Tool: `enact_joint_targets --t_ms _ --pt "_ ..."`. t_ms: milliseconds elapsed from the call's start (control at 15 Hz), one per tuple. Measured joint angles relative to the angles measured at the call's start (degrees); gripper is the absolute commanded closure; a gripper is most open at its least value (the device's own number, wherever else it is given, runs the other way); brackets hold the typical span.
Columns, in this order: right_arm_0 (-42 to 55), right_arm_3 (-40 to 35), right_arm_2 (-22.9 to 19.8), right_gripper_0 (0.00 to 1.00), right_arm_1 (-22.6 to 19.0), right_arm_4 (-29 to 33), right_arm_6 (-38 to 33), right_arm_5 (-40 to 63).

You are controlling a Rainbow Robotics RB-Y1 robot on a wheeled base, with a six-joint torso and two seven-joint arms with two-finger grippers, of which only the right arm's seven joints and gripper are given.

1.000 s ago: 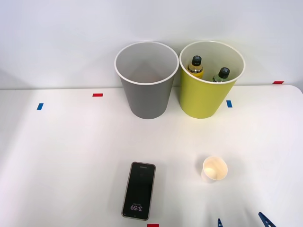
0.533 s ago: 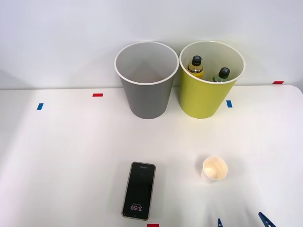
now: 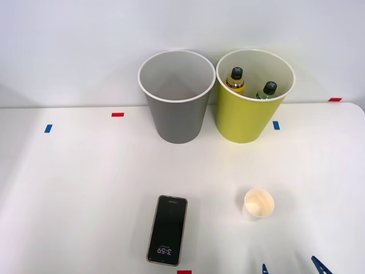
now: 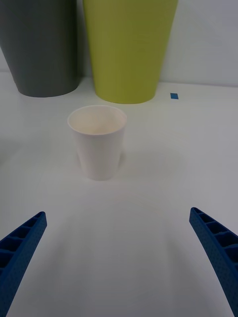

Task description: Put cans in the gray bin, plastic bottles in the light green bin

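Observation:
The gray bin (image 3: 175, 117) (image 4: 42, 54) stands at the back of the white table, and its pale inside holds nothing I can see. Right beside it is the light green bin (image 3: 244, 120) (image 4: 130, 49). Two plastic bottles with black caps stand inside the green bin: a yellow-labelled one (image 3: 235, 80) and a dark green one (image 3: 267, 90). Cans are out of view. My right gripper (image 3: 292, 268) (image 4: 118, 214) is open near the table's front edge, well short of both bins, and holds nothing.
A white paper cup (image 3: 258, 204) (image 4: 99, 143) stands upright just ahead of my open fingers. A black phone (image 3: 167, 230) lies flat to its left. Small red and blue tape marks (image 3: 117, 115) dot the table. A wall rises close behind the bins.

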Motion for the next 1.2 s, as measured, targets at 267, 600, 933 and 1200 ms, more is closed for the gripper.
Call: enact_joint_targets --t_ms 267,600,933,1200 --pt "0.0 0.0 0.0 0.0 0.0 0.0 0.0 0.0" --pt "0.0 0.0 0.0 0.0 0.0 0.0 0.0 0.0" --pt "0.0 0.0 0.0 0.0 0.0 0.0 0.0 0.0" --pt "0.0 0.0 0.0 0.0 0.0 0.0 0.0 0.0"
